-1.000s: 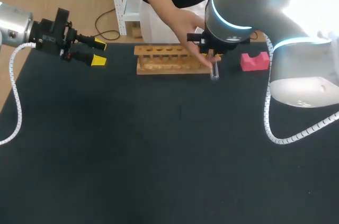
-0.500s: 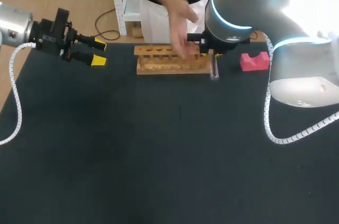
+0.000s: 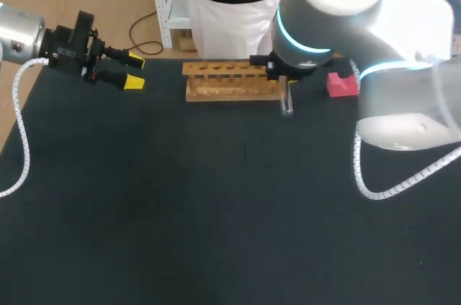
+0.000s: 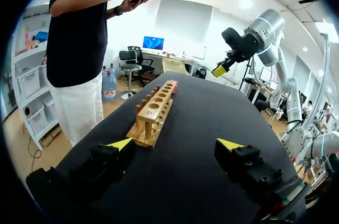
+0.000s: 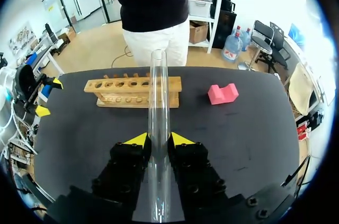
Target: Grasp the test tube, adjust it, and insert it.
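The right gripper (image 5: 159, 139) is pinching the test tube (image 5: 158, 102) beside the wooden rack's (image 3: 230, 81) right end, upper centre. The left gripper (image 3: 135, 72) is hovering spread apart, upper left.

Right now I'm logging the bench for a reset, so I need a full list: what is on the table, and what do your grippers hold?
test tube: one, clear, between the right gripper's fingers, by the rack's right end
rack: one, wooden, far side of the table, holes empty
block: one, pink, right of the rack, apart from it
table: one, black top
left gripper: yellow tips, open, over the table's far left corner, holding nothing
right gripper: yellow tips, shut on the test tube
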Controlling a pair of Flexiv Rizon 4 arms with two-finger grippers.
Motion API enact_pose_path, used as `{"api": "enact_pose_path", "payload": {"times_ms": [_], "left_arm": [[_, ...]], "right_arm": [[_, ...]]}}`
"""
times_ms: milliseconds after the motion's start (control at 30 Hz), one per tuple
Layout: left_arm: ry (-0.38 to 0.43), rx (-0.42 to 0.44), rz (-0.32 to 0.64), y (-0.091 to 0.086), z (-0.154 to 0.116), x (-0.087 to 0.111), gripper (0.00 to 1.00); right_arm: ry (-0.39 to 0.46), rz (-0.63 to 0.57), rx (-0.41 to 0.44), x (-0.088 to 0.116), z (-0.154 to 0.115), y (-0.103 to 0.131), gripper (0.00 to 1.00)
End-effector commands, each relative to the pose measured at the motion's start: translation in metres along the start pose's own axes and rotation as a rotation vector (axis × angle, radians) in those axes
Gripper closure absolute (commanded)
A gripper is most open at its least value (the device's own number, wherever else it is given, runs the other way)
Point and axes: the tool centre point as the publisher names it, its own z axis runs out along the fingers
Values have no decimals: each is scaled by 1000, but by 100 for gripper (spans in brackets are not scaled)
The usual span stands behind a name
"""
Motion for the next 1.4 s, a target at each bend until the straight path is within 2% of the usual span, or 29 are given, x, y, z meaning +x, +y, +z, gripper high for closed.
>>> {"api": "enact_pose_path", "payload": {"times_ms": [33, 300, 567, 1400], "left_arm": [[0, 2, 1, 1, 0, 1, 0], [0, 2, 1, 1, 0, 1, 0], [0, 2, 1, 1, 0, 1, 0], [0, 2, 1, 1, 0, 1, 0]], "right_arm": [[15, 1, 16, -4, 29, 15, 100], [43, -3, 21, -8, 57, 25, 100], [66, 2, 37, -13, 80, 23, 100], [67, 28, 35, -35, 104, 10, 100]]}}
